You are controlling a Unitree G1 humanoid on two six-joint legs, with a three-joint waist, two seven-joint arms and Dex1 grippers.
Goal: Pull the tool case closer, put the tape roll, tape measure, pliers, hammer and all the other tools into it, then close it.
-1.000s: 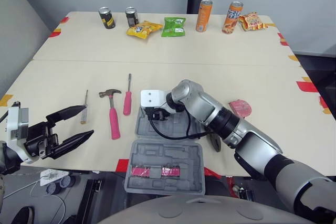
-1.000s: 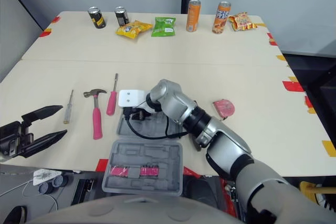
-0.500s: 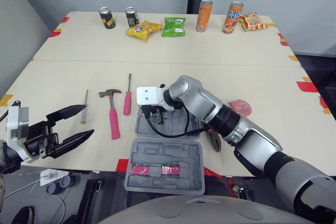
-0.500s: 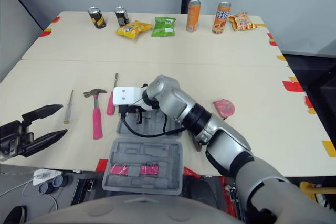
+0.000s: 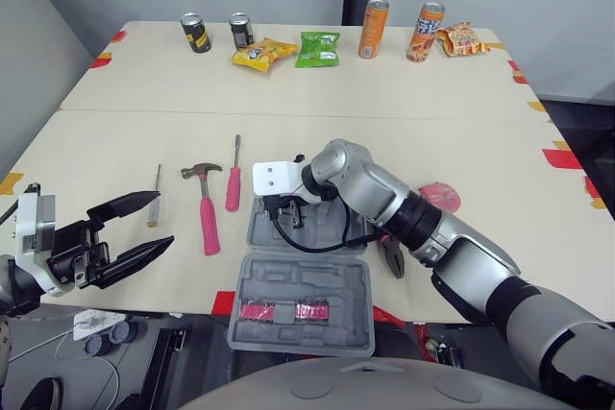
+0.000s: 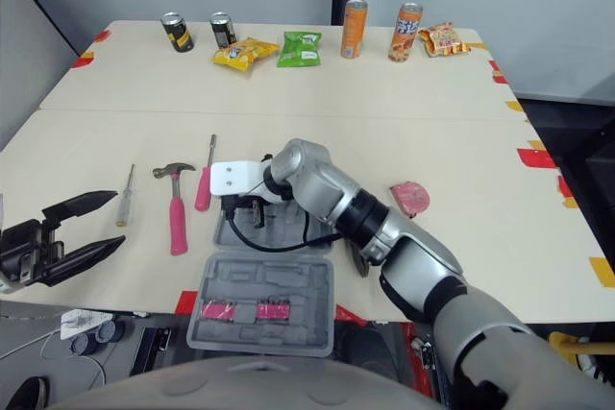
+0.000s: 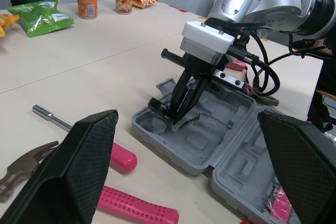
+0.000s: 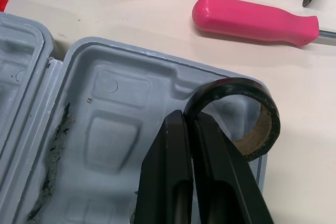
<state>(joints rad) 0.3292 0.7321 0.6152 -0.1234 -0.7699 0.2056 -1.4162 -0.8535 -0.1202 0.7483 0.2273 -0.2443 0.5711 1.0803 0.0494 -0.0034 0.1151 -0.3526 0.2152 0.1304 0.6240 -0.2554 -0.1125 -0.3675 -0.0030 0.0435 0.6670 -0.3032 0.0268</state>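
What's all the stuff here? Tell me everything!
table: one, cream, under everything.
tool case: one, grey, open, near edge.
pink pieces: two, pink, case's near half.
tape roll: one, black, held at the case's far half.
hammer: one, pink handle, left of case.
screwdrivers: two, pink-handled beside hammer, small one farther left.
tape measure: one, pink, right of case.
pliers: one, dark, right of case, partly hidden.
cans: four, two dark, two orange, far edge.
snack bags: three, yellow, green, orange, far edge.
left gripper: one, black, open, near-left corner.
right gripper: one, black, shut on tape roll.
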